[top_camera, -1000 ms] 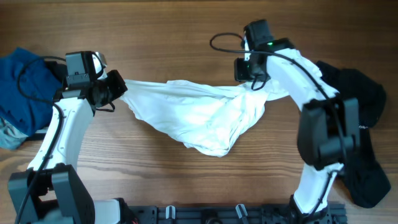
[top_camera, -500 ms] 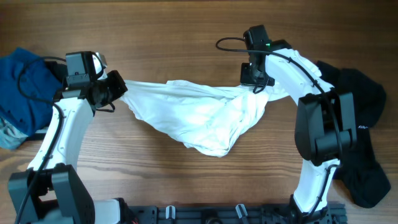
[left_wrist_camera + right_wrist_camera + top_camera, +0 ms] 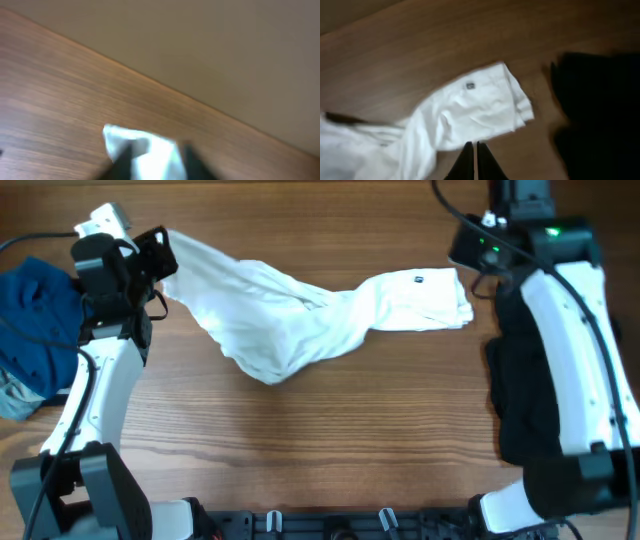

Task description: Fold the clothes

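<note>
The clothes in hand are a white T-shirt (image 3: 300,320), stretched across the table from far left to right. Its small dark neck tag (image 3: 418,278) faces up near the right end. My left gripper (image 3: 160,255) is at the shirt's left end. In the blurred left wrist view its fingers (image 3: 122,155) stand apart with a white corner of the shirt (image 3: 150,150) between them. My right gripper (image 3: 475,146) is shut on nothing and hovers above the shirt's right end (image 3: 485,107), with the tag (image 3: 469,85) in sight. The striped print does not show.
A black garment (image 3: 530,390) lies at the right under my right arm (image 3: 565,310), and it also shows in the right wrist view (image 3: 600,100). A blue garment (image 3: 35,320) lies at the left edge. Bare wood table (image 3: 330,430) fills the front.
My right gripper closed, rose and moved a little to the right. My left gripper carried the shirt's left end farther back and left, and its fingers parted. The shirt is now stretched out.
</note>
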